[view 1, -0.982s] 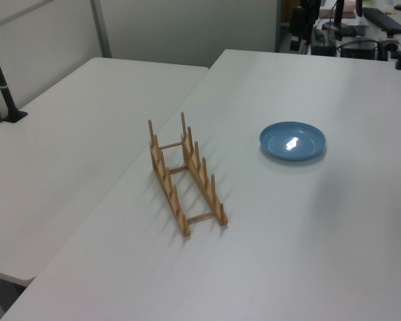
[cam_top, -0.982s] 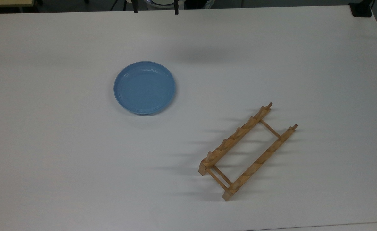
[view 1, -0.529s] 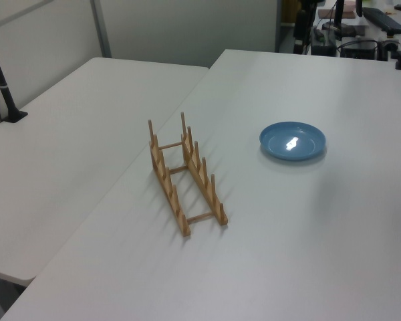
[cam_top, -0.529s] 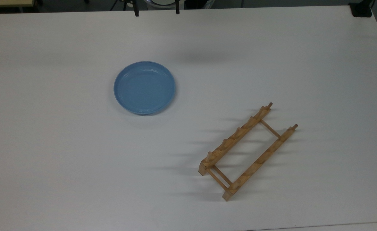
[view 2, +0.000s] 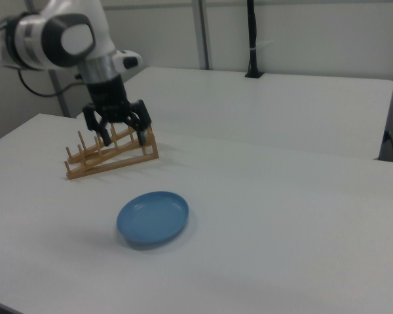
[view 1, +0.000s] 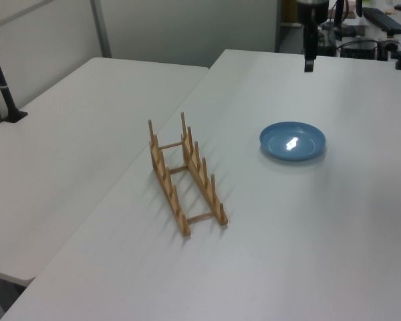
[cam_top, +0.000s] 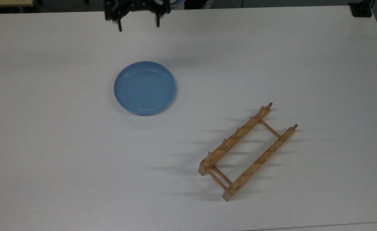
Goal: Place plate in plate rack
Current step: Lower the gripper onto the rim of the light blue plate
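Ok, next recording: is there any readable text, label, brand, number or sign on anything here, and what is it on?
None can be read.
The plate: plain blue, no print.
The plate rack: bare wood, no marking.
The gripper, fingers open, and the arm: no legible lettering.
The table: plain white, no label.

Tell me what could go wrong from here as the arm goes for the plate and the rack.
The plate lies flat on the table with a low rim, so the open tool, above its far side, may slip off the rim or push it across the smooth surface. The plate rack is light, stands apart and sits at an angle in the top view; a misaligned plate could knock its pegs and shove or tip it.
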You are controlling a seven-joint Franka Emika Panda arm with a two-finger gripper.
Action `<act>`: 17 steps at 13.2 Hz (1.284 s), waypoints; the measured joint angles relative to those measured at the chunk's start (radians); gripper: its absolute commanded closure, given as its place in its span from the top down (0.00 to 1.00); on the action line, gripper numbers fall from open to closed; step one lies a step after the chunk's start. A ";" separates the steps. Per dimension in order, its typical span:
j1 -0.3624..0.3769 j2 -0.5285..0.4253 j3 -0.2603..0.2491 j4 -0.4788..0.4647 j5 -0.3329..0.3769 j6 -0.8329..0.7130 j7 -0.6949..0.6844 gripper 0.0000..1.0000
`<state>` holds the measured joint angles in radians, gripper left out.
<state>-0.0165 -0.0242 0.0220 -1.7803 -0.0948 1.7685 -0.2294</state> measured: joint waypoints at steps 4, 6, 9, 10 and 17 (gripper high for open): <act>-0.032 0.028 -0.058 -0.113 -0.002 0.167 -0.019 1.00; -0.045 0.056 -0.080 -0.136 -0.002 0.187 -0.022 1.00; -0.060 0.121 -0.109 -0.143 -0.002 0.227 -0.022 0.99; -0.063 0.140 -0.116 -0.145 -0.002 0.247 -0.022 0.96; -0.073 0.305 -0.119 -0.154 0.002 0.392 0.089 0.89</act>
<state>-0.0895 0.2807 -0.0969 -1.9341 -0.0924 2.1605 -0.1409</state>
